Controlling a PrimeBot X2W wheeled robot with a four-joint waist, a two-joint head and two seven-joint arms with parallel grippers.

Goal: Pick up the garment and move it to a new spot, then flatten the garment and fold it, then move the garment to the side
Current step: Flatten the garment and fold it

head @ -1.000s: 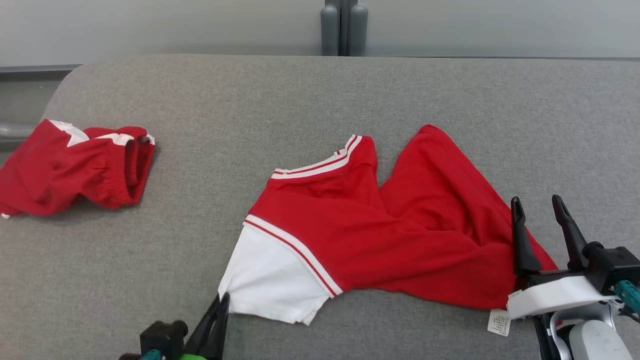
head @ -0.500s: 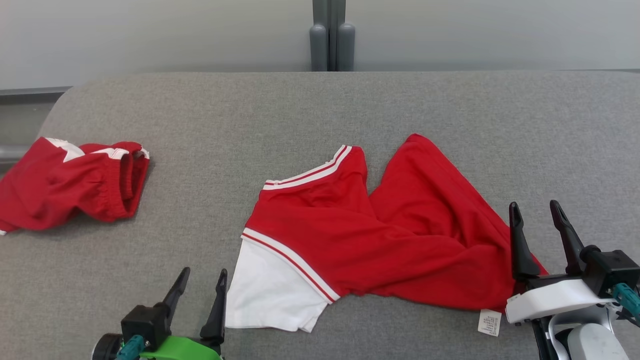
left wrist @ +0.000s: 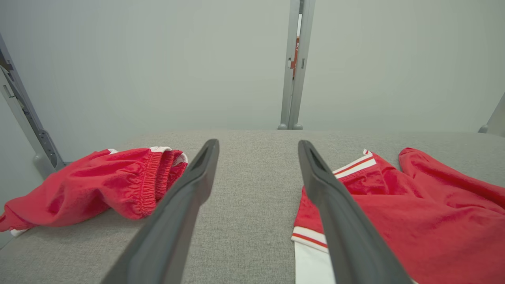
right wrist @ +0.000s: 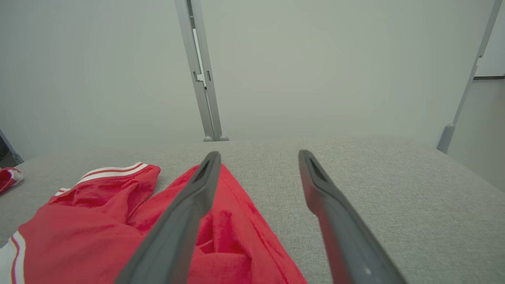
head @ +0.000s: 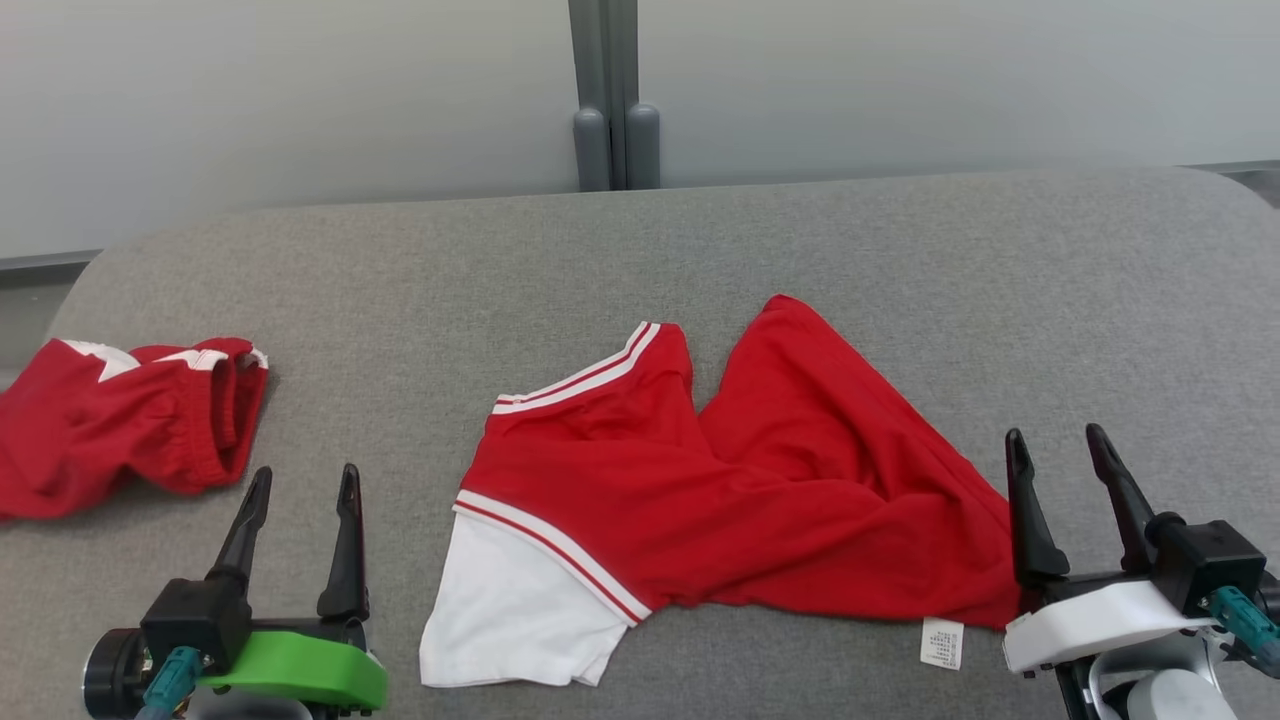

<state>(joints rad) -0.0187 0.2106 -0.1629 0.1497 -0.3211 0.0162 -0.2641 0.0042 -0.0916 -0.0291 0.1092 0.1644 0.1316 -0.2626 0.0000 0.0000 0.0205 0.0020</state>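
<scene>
Red-and-white garment [head: 720, 490] lies crumpled at bench [head: 500, 260] centre. Left gripper [head: 305, 470], pinched at white sleeve [head: 510, 610] a second ago, now clear, jaws apart; right gripper [head: 1055, 433] jaws apart beside garment. Likely released; flattening next.

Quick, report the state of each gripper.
Left gripper: open, holding nothing.
Right gripper: open, holding nothing.

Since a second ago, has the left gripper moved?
Yes. Against the white sleeve, the left gripper went left: it was shut at the sleeve's corner, now it is open and clear of it.
</scene>
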